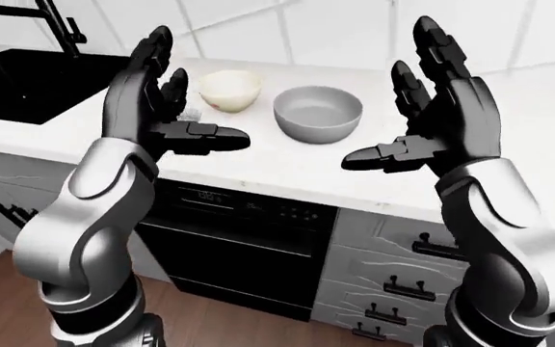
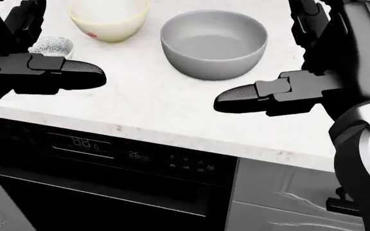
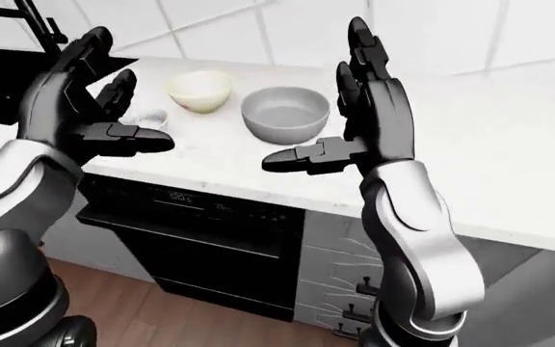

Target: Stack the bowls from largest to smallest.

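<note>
A grey bowl (image 1: 318,113) stands upright on the white counter (image 1: 287,163), in the middle of the left-eye view. A smaller cream bowl (image 1: 229,90) stands to its left, apart from it. A small clear glass bowl (image 2: 51,46) sits left of the cream bowl, partly hidden behind my left hand. My left hand (image 1: 166,94) is open, raised over the counter's near edge, left of the bowls. My right hand (image 1: 422,108) is open, raised to the right of the grey bowl. Neither hand touches a bowl.
A black sink (image 1: 27,83) with a dark faucet (image 1: 61,25) is set into the counter at the left. A black oven (image 1: 234,246) sits under the counter, grey drawers (image 1: 393,282) to its right. A tiled wall (image 1: 307,29) rises behind.
</note>
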You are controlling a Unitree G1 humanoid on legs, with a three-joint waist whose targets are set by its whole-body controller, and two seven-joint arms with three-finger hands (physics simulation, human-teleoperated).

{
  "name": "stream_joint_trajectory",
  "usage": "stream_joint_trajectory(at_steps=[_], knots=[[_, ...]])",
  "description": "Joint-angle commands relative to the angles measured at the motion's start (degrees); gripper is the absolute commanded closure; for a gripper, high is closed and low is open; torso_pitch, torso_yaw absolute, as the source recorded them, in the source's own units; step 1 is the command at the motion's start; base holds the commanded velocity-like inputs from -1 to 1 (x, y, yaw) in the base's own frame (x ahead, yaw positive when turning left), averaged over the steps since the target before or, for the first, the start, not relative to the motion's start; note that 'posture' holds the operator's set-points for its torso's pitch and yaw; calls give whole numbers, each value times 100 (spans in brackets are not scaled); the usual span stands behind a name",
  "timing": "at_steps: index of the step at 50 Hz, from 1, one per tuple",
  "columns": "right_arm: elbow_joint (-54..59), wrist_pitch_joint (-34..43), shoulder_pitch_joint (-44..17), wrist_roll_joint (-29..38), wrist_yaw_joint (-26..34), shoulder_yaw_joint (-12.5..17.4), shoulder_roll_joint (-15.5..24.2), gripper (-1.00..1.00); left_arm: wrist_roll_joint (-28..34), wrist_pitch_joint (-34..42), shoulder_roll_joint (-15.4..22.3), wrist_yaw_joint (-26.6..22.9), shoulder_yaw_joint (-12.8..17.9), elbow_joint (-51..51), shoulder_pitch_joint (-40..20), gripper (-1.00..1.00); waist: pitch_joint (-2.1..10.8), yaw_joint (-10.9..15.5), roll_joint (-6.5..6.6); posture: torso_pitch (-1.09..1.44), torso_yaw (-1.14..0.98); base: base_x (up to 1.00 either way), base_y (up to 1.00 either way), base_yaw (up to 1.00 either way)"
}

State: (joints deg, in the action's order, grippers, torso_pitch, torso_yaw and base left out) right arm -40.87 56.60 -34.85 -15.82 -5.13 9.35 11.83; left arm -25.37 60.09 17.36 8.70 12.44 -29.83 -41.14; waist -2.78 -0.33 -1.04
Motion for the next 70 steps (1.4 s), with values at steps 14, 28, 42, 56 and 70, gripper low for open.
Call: stream_joint_trajectory(at_steps=[14,28,42,56,70], knots=[[-119,-295,-14,-185,-26,134,135,-100,33,-325,98,7,34,-1,-122,-100,-79,-2,284,0,0,10,0,0],[-249,-265,-7,-250,-61,209,198,-100,-65,-185,137,67,90,-87,-180,-100,88,-43,162,0,0,11,0,0],[-1046,577,80,-1262,-343,1118,855,-100,114,159,141,25,-144,-161,-593,-100,154,86,32,0,0,0,0,0],[-1304,480,714,-3748,-1545,2658,2115,-100,3325,-772,-271,-1883,-1726,934,-1397,-100,24,168,-160,0,0,0,0,0],[-1113,-488,1419,-4486,-2124,2692,2808,-100,5743,-4167,-956,-2158,-1378,5101,-2353,-100,51,202,-392,0,0,0,0,0]])
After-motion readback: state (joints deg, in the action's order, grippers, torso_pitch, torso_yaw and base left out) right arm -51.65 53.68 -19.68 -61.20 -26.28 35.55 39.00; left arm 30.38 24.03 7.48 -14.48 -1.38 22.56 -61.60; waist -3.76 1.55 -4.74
